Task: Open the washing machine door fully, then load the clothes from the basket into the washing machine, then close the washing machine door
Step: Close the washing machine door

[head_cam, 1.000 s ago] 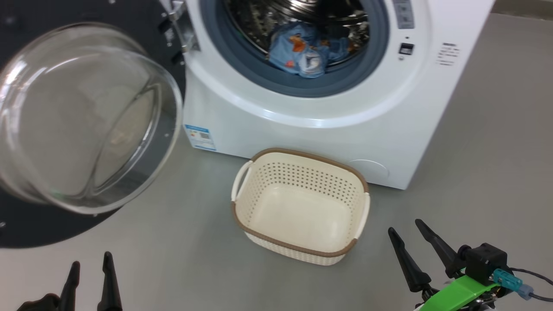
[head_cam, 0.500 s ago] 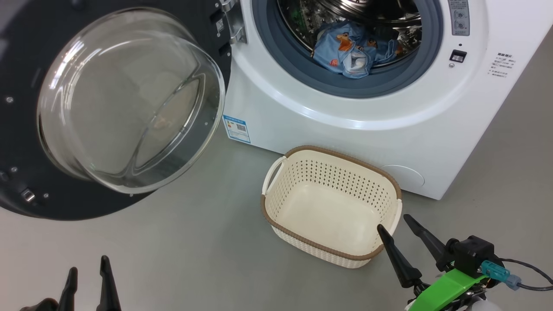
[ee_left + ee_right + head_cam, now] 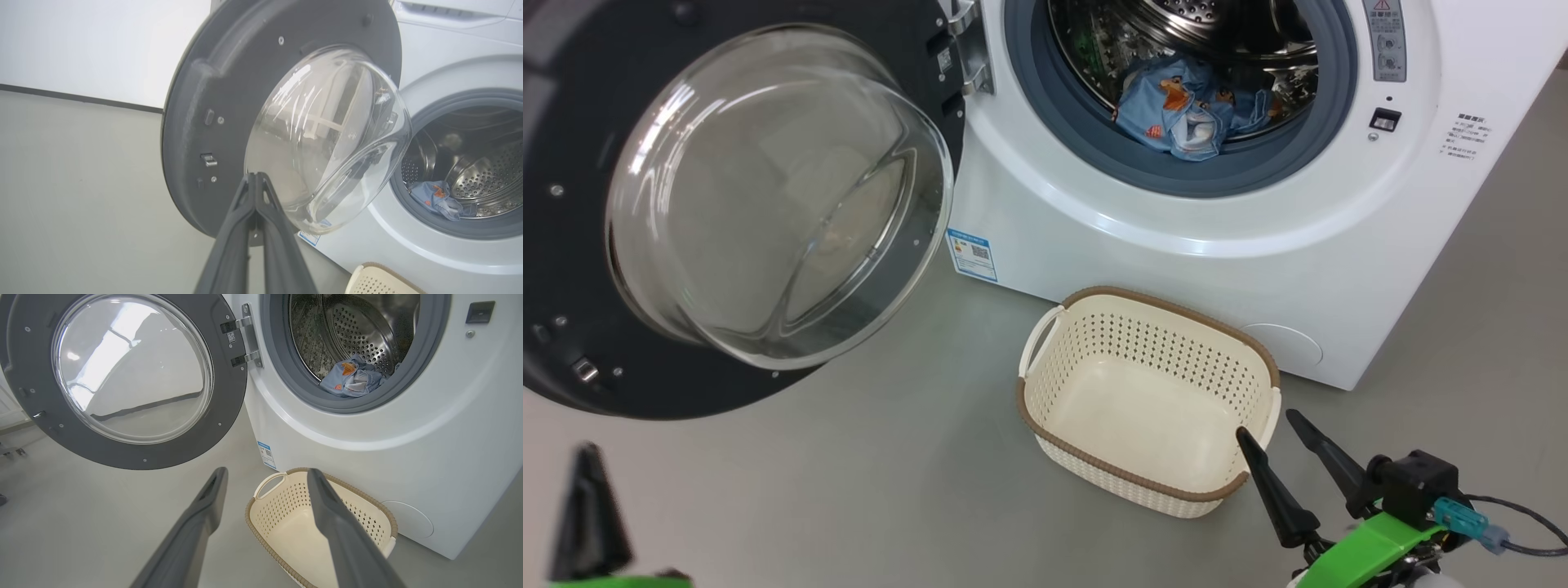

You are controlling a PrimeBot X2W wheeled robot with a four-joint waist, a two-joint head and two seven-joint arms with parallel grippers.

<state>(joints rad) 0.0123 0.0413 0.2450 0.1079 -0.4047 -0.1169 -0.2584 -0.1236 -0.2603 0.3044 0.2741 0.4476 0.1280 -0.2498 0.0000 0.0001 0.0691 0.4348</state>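
Left gripper (image 3: 255,176) with dark fingers pressed together on nothing, aimed at round glossy black glass-centred washing machine door (image 3: 768,196) swung wide; light-blue printed clothes (image 3: 1184,106) inside white washing machine (image 3: 1176,269) drum (image 3: 1201,12); cream perforated basket (image 3: 1152,343) on floor (image 3: 890,490) before it; right gripper (image 3: 1267,423) spread, empty, just beside basket.

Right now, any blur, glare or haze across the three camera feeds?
Head view: the left gripper is motion-smeared at lower left, all else sharp. Left wrist view: hazy, low contrast, white glare streaks on the bulging glass of the round glossy black washing machine door. Right wrist view: crisp, bright reflections across that glass, fingers of the right gripper slightly soft near the lens.
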